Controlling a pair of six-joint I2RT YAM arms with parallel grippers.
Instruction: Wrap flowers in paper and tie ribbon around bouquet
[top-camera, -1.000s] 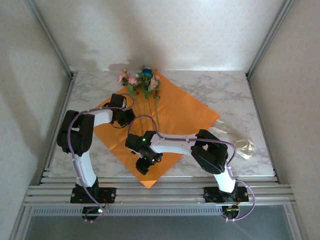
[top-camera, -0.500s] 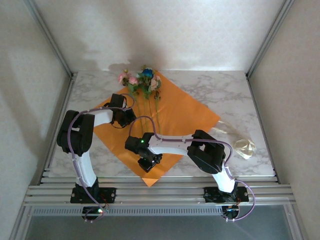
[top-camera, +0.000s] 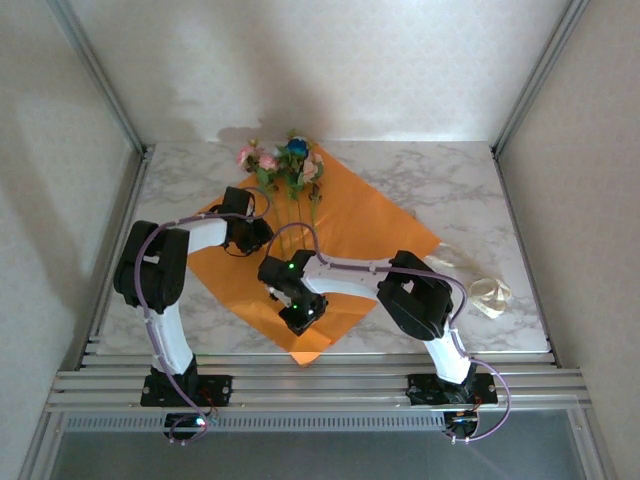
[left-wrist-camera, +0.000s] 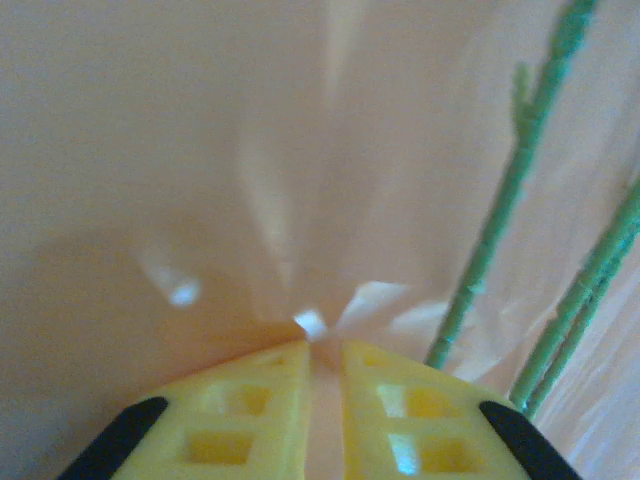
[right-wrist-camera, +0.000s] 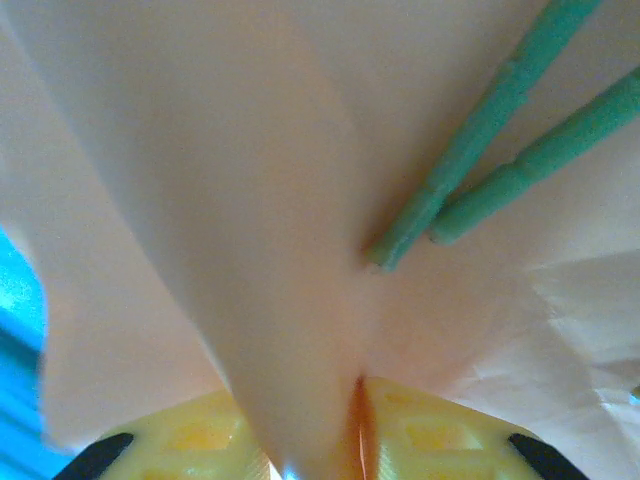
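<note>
The orange paper (top-camera: 370, 225) lies as a diamond on the marble table, with the flowers (top-camera: 283, 163) at its far corner and their thin green stems (top-camera: 293, 212) running down the sheet. My left gripper (top-camera: 248, 232) sits on the paper's left part, left of the stems. Its yellow fingers (left-wrist-camera: 255, 400) are slightly open just above the paper (left-wrist-camera: 200, 150), stems (left-wrist-camera: 500, 210) to the right. My right gripper (top-camera: 303, 312) is near the paper's near corner. Its fingers (right-wrist-camera: 430, 430) are partly open around a raised fold of paper (right-wrist-camera: 270, 250), with two stem ends (right-wrist-camera: 470, 160) just beyond. A cream-white ribbon (top-camera: 455, 262) lies right of the sheet.
A clear crumpled plastic piece (top-camera: 490, 296) lies at the table's right side. Purple cables (top-camera: 300, 240) loop over both arms. Metal frame posts (top-camera: 100, 75) rise at both back corners and rails (top-camera: 320, 385) run along the near edge.
My right gripper has barely moved, closing around the paper's near part. The near corner has shifted and folded. The left arm has stayed put.
</note>
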